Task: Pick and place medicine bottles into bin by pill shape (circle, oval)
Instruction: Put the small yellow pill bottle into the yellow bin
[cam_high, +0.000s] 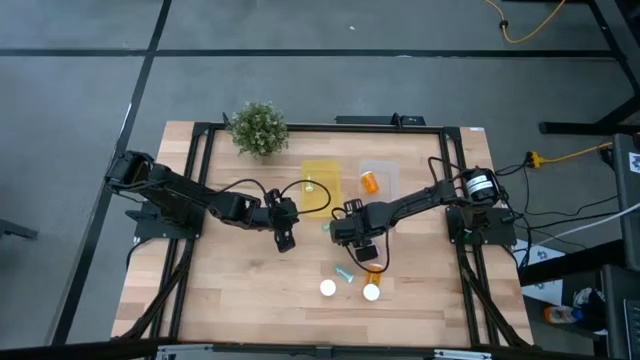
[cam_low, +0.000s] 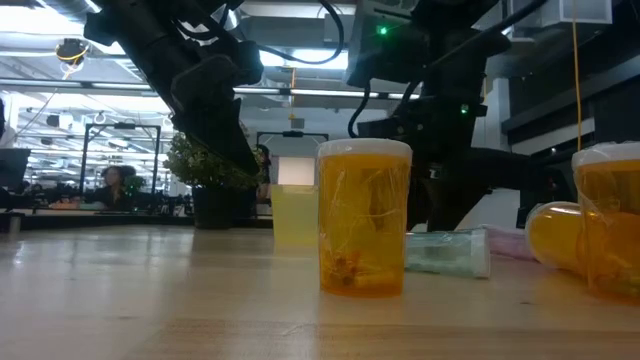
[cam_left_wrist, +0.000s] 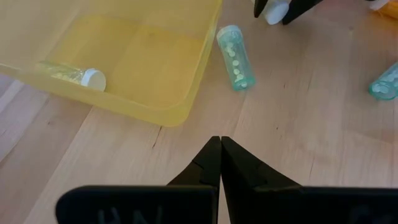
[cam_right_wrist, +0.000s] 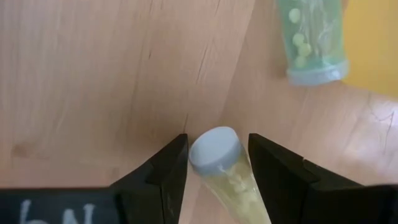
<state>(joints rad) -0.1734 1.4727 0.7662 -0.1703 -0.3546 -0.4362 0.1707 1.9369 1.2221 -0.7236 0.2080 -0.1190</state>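
While the left gripper (cam_left_wrist: 220, 144) hangs clenched near the yellow bin (cam_left_wrist: 155, 74), the right gripper (cam_right_wrist: 217, 155) fingers (cam_right_wrist: 168, 168) straddle a cream vial (cam_right_wrist: 221, 162) mid-surface (cam_high: 250, 290).

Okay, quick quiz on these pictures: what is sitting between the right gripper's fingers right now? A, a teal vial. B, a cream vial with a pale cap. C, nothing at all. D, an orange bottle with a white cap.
B: in the right wrist view the right gripper has its two fingers on either side of a cream vial with a pale cap, while the teal vial lies apart on the table.
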